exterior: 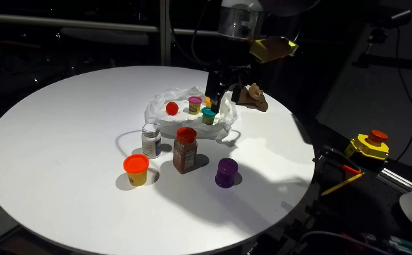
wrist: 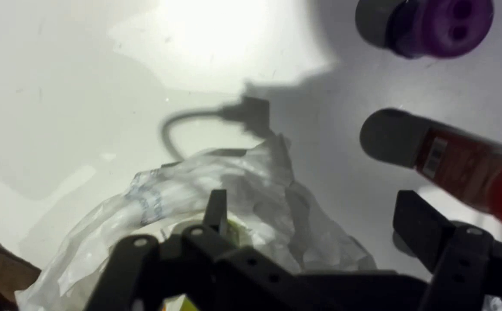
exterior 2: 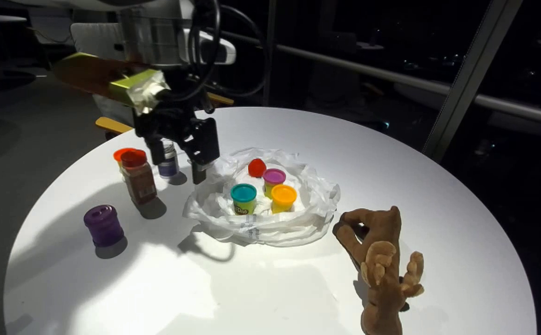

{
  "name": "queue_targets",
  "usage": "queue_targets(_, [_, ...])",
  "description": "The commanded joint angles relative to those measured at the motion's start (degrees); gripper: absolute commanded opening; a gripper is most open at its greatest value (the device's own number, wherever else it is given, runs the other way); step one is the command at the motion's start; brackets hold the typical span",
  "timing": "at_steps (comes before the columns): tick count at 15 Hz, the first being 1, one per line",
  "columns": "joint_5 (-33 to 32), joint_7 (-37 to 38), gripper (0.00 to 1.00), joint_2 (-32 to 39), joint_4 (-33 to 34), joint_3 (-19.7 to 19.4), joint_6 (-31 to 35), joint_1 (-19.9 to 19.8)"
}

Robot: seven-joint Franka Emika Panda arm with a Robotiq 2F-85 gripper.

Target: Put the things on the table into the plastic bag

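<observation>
Have gripper wide, with jaws spread well apart. In wrist view, see 1 finger over plastic bag and 1 over table, near red-capped jar. Can't tell exact height above bag rim.

Find bag sitting on table, mouth up, with thin whitish walls crumpled into a loose ring and faint bluish print on the side. In both exterior views, count 4 items inside: red ball-like bit, magenta-lidded tub, teal-lidded tub and yellow-lidded tub. See yellow-lidded tub just beside magenta-lidded tub; can't tell if touching. In an exterior view, see gripper in front of yellow-lidded tub, hiding part of it. In wrist view, find contents mostly hidden by gripper.

Count 5 items on table outside bag. See orange-lidded tub, white bottle, red-capped jar and purple container all upright on the same side of bag. See white bottle between orange-lidded tub and bag, red-capped jar just beside white bottle, purple container well apart from orange-lidded tub. Find brown plush toy lying across bag from that group, near rim; can't tell if touching.

Beyond table edge, in an exterior view, spot yellow-and-red button box and yellow pencil.
</observation>
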Motion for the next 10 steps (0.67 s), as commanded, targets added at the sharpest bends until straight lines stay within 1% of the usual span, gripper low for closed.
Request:
queue_targets(1, [4.2,-4.5,1.00,-6.3,-6.5,4.3,-0.8,0.2])
queue_targets(2, [6.1,-5.8,1.00,-7.5,-7.8,5.4,-0.7,0.4])
queue_targets(4, [9.9,-6.6,1.00,-6.9,-8.3,7.5,-0.1,1.0])
queue_targets(6, [11.9,-6.6,1.00,-5.8,-8.2,9.1,0.0,1.6])
queue_targets(8, [10.6,-5.0,1.00,-4.5,-8.2,9.7,0.4,2.3])
queue_targets(10, [11.2,-5.7,1.00,-3.3,-7.9,10.2,-0.2,2.6])
